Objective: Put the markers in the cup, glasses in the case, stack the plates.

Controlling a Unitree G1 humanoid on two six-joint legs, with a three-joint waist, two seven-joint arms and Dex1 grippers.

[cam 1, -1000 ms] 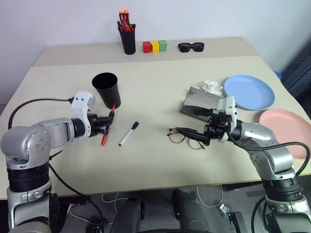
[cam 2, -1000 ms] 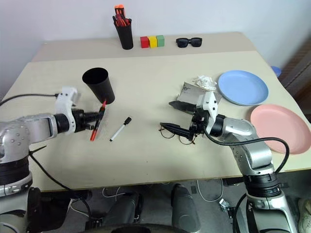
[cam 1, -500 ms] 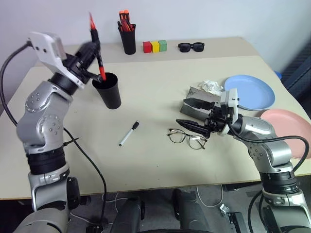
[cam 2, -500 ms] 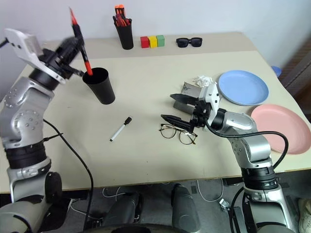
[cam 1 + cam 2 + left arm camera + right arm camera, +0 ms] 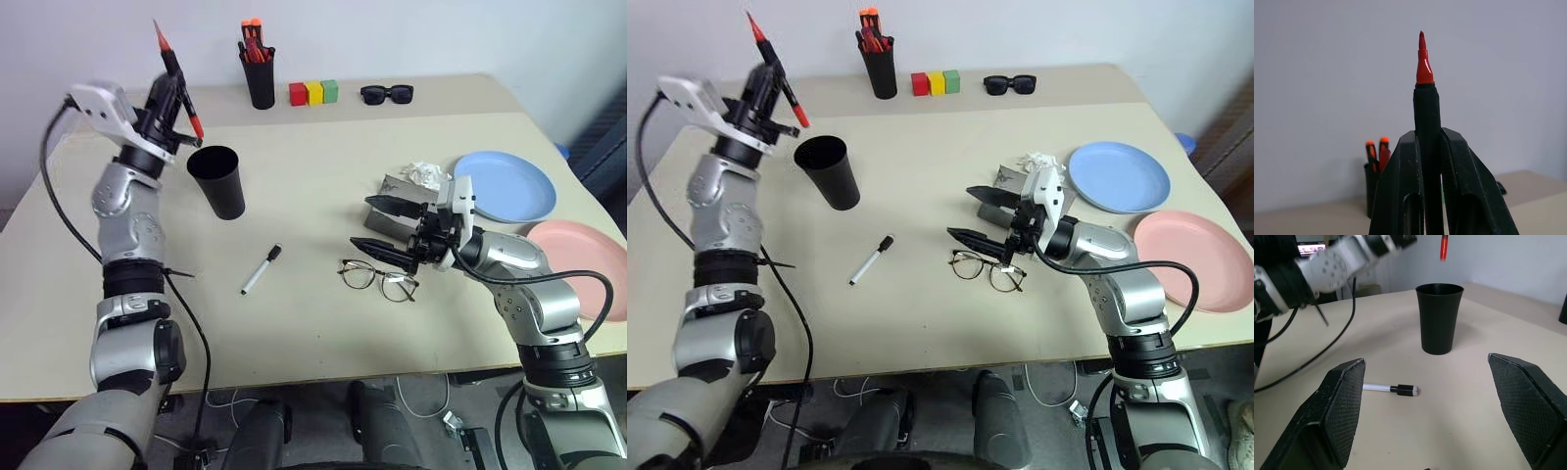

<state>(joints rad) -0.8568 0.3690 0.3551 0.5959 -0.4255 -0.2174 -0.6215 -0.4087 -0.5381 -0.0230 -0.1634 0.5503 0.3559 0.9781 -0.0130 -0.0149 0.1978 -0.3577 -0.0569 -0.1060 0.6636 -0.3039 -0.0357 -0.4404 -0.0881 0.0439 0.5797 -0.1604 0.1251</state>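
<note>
Left fingers (image 5: 172, 90) clamp the light, stiff, slim red marker (image 5: 177, 79) mid-barrel; right fingers (image 5: 390, 227) stand apart above fragile wire-framed glasses (image 5: 378, 279).

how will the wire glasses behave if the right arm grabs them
The glasses look thin-framed and probably light, so they may slide on the smooth table rather than sit still. The wire frame would likely flex under a hard squeeze, and the clear lenses seem fragile. The right gripper hovers open just above them.
</note>
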